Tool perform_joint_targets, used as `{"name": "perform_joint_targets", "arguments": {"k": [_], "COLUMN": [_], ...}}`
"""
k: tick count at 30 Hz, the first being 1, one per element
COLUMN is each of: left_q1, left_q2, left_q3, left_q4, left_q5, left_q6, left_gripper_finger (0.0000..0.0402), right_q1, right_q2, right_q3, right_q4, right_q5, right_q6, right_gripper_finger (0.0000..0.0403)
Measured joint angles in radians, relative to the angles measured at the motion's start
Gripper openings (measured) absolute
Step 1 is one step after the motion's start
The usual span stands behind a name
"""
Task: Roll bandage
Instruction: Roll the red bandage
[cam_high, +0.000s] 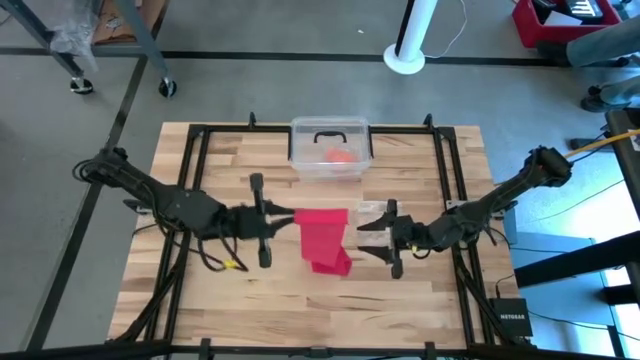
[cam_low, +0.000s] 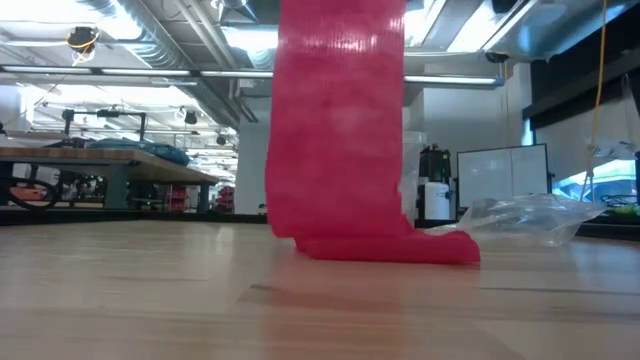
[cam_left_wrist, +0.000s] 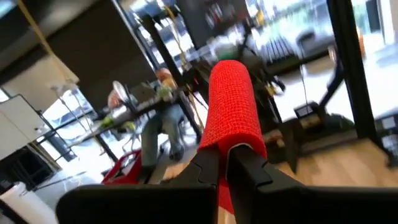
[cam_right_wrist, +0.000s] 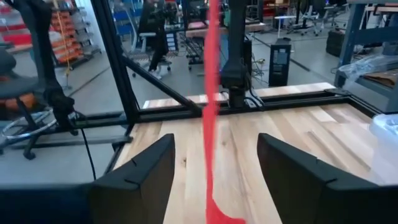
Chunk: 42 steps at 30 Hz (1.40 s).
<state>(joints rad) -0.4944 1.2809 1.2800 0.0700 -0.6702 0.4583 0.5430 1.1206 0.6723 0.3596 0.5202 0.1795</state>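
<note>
One word can be read: "NETGEAR", in pale letters on a small black box (cam_high: 510, 311) lying at the table's (cam_high: 190, 300) right front corner, beside the frame. Nothing else in any view is legible.

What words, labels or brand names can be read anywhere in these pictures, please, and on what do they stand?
"NETGEAR": white letters on the small black box beside the table's near right corner, high view; small, only just readable.
Red bin, top right of the high view: white marks, too blurred to read.
The bandage, the clear lidded box and the plastic bag: no text visible.
</note>
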Motion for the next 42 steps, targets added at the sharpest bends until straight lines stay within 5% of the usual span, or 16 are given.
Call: {"name": "perform_joint_targets", "arguments": {"k": [8,27,34,42], "left_q1": [-0.002,-0.015,-0.015,-0.015], "left_q2": [-0.049,-0.055,-0.054,-0.054], "left_q3": [-0.186,-0.186,-0.185,-0.184], "left_q4": [0.206,0.203,0.209,0.191], "left_q5": [0.016,0.071,0.129,0.132], "left_q6": [-0.01,-0.041,-0.057,-0.07], "left_gripper_finger": [0.0004,0.0004,0.0004,0.0004], "right_q1": [-0.026,-0.089,-0.138,-0.138], "right_q2": [0.072,0.361,0.43,0.48], "right_q3": [0.0,0.0,0.016,0.09], "right_q4": [0.203,0.321,0.401,0.383], "right_q5": [-0.001,0.12,0.039,0.006], "right_q6": [-0.028,-0.109,-0.109,-0.198], "right_gripper_finger": [0.0227,0.0227,0.0225,0.0127]}}
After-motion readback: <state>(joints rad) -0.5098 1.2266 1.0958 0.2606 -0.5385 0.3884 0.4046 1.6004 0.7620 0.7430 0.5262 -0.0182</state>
